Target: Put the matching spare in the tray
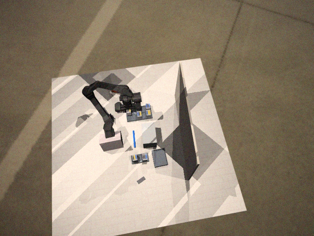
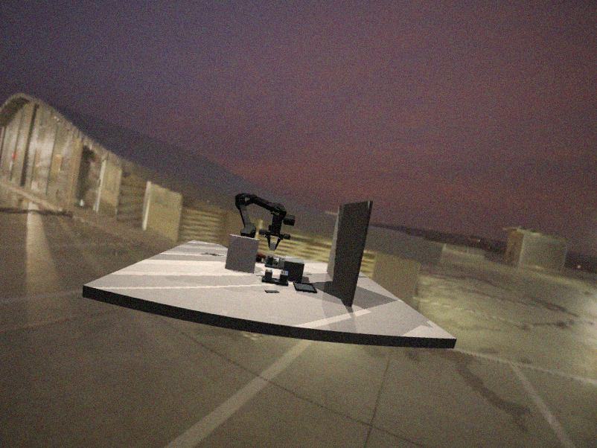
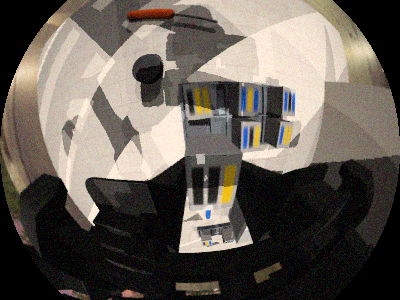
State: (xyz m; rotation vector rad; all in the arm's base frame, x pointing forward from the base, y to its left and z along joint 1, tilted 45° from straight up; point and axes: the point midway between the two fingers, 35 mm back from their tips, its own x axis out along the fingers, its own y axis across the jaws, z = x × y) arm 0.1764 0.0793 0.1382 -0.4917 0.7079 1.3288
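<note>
My gripper (image 1: 129, 110) (image 2: 272, 242) (image 3: 207, 161) is shut on a grey spare (image 1: 129, 112) (image 2: 272, 246) (image 3: 212, 185) with two black stripes and one yellow stripe. It holds the spare upright above the larger rack (image 1: 133, 118) (image 3: 220, 125), where a slot is empty and several other striped spares stand. The flat dark tray (image 1: 159, 158) (image 2: 305, 287) is empty, beside a smaller rack (image 1: 140, 162) that bears two striped units (image 1: 134, 157) (image 1: 144, 156). Which unit is the mounted one I cannot tell; no printed code is readable.
A pale box (image 1: 149, 134) (image 2: 294, 271) stands between the larger rack and the tray. A tall panel (image 1: 186, 127) (image 2: 350, 250) stands to the right. A blue strip (image 1: 134, 138), a small grey plate (image 1: 141, 180), a red-handled tool (image 3: 150, 14) and a black cylinder (image 3: 148, 69) are also there.
</note>
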